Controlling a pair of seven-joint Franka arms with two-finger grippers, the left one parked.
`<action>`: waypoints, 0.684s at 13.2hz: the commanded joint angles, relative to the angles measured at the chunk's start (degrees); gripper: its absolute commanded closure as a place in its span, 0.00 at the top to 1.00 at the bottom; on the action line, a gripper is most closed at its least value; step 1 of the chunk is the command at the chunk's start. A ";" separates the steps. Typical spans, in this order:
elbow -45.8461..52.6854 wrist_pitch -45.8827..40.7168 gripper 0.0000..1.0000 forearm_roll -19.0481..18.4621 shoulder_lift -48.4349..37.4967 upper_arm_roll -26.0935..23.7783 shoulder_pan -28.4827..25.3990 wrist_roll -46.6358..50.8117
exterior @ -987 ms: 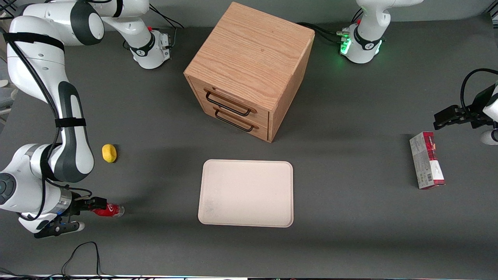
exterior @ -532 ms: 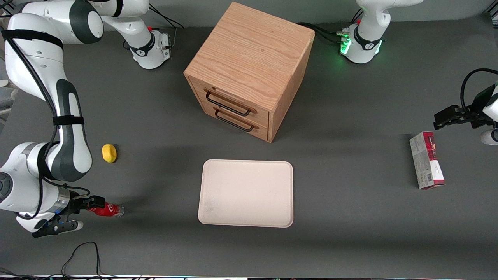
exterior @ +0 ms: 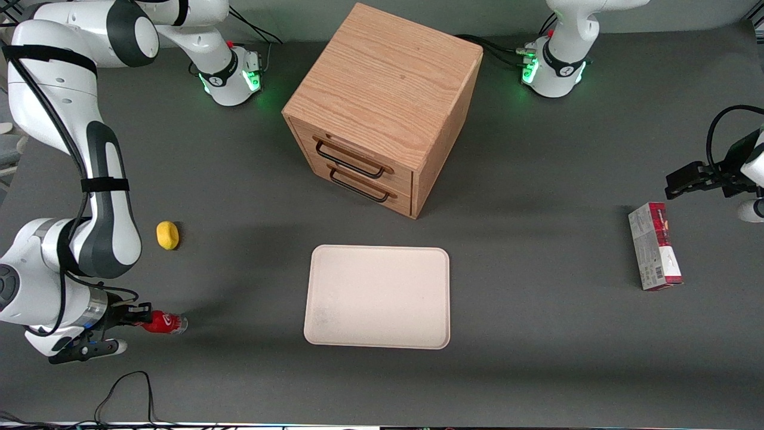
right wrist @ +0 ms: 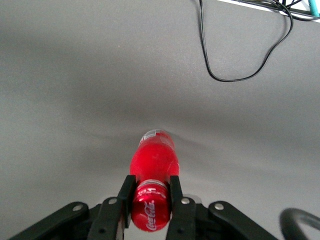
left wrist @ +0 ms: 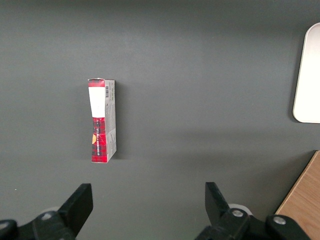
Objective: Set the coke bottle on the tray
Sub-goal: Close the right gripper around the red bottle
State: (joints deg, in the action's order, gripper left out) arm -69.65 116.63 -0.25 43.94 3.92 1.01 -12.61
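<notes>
Compared with a second ago, the coke bottle [exterior: 165, 322] is seen shifted slightly toward the working arm's end of the table, its clear base now at a spot a little closer to that arm, and the right arm's wrist has hardly moved; a green light is now lit at the working arm's base, which was dark before. The gripper [exterior: 136, 315] is closed on the coke bottle at its cap end, one finger [right wrist: 126, 192] pressed on each side of the neck in the right wrist view, where the bottle [right wrist: 151, 181] runs straight out from between them. The bottle's long axis is roughly upright, cap toward the gripper and clear base pointed down at the table. The bottle is held low at the working arm's end of the table, well apart from the tray, and nearer to the front camera than the yellow object [exterior: 168, 235]
</notes>
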 commanded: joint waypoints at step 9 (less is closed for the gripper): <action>1.70 -23.94 0.00 -0.63 -14.65 0.03 -0.66 1.28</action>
State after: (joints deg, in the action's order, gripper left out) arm -67.84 100.45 -0.27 35.97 3.92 0.57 -12.44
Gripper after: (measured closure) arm 0.683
